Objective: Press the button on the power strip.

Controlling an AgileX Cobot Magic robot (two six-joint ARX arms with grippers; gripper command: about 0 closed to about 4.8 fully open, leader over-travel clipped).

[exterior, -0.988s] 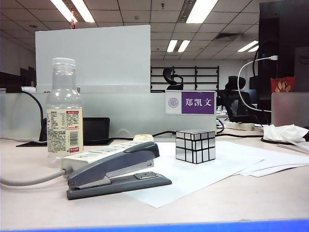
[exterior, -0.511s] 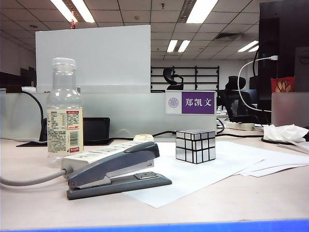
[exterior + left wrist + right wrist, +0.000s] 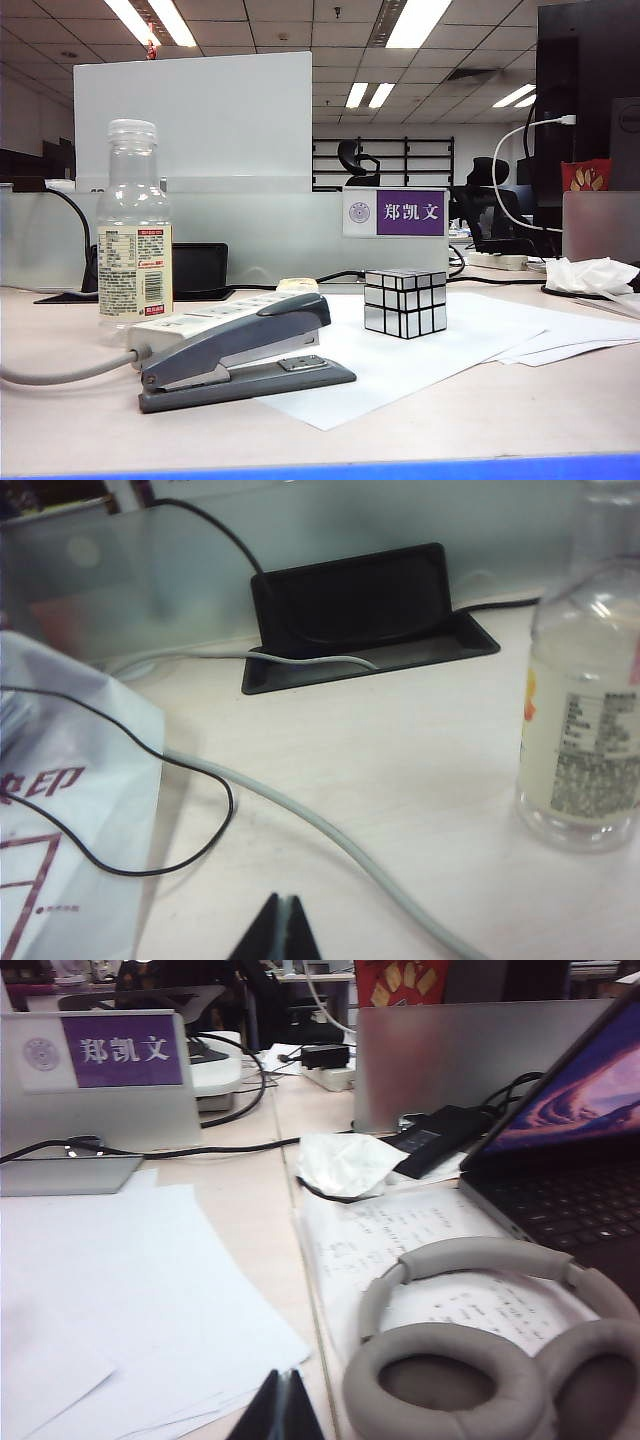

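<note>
The white power strip [image 3: 215, 312] lies on the desk at the left, its thick grey cable [image 3: 60, 375] trailing off the left edge. A dark grey stapler [image 3: 235, 350] in front covers part of it. From this low angle I cannot make out the button. Neither gripper shows in the exterior view. My left gripper [image 3: 284, 900] is shut and empty, low over bare desk beside the grey cable [image 3: 340, 842]. My right gripper [image 3: 284, 1374] is shut and empty over the edge of white papers [image 3: 130, 1300].
A clear plastic bottle [image 3: 133, 235] stands behind the strip's cable end. A mirror cube [image 3: 404, 301] sits on paper sheets [image 3: 420, 350]. Grey headphones [image 3: 480, 1360], a laptop [image 3: 570, 1150] and crumpled tissue [image 3: 345, 1163] lie near the right gripper. A thin black wire [image 3: 150, 780] and a black desk cable box [image 3: 350, 610] are near the left.
</note>
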